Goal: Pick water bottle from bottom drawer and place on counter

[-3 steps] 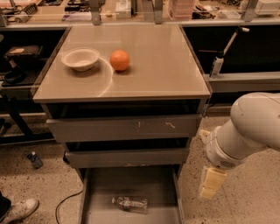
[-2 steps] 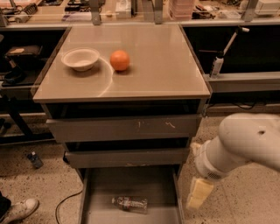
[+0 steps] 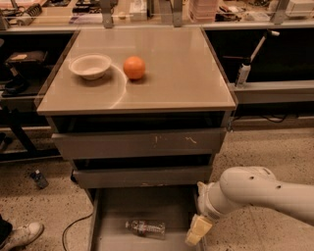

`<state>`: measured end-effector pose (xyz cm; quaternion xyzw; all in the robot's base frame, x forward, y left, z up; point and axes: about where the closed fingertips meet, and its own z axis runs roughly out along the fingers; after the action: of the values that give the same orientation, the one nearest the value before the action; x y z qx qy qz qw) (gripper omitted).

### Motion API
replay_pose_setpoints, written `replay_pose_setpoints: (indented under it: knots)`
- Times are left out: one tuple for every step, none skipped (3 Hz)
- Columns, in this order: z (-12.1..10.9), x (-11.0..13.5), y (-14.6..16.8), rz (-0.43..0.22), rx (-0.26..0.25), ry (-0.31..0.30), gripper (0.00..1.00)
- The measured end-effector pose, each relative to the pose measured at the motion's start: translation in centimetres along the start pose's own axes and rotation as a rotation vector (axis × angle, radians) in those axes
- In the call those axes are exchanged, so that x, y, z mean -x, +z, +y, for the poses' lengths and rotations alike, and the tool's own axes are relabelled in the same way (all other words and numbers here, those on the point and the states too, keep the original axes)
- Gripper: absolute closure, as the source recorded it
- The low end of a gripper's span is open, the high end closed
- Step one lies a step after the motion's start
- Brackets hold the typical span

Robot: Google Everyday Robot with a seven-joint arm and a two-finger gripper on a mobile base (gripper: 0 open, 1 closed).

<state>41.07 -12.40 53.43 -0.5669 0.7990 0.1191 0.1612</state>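
Note:
The water bottle [image 3: 145, 228] lies on its side on the grey floor of the bottom drawer [image 3: 147, 203], which is pulled out open. My white arm reaches in from the right, and my gripper [image 3: 198, 230] hangs at the drawer's right wall, a short way right of the bottle and apart from it. Above the drawers, the beige counter [image 3: 181, 73] carries a white bowl [image 3: 90, 65] and an orange [image 3: 134, 67] on its left half.
Two shallower drawers [image 3: 140, 143] stand slightly open above the bottom one. A white squeeze bottle [image 3: 244, 72] stands on a shelf to the right. A cluttered workbench [image 3: 147, 12] runs along the back. A shoe [image 3: 20, 234] and a cable [image 3: 73, 225] lie on the floor at left.
My arm has swung left and down, bringing the gripper from beside the cabinet to the right wall of the open drawer, closer to the bottle. The bottle has not moved.

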Motion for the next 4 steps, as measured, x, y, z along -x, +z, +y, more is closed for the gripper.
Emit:
replay_pose_setpoints:
  knots:
    - [0.0,0.0,0.0,0.001,0.001,0.000,0.00]
    - [-0.1,0.0,3.4,-0.002,0.016,-0.005,0.00]
    - [-1.4,-0.2,8.3,-0.021,0.005,-0.009,0.00]
    - [-2.1,-0.8,12.6,-0.047,0.004,0.004,0.00]
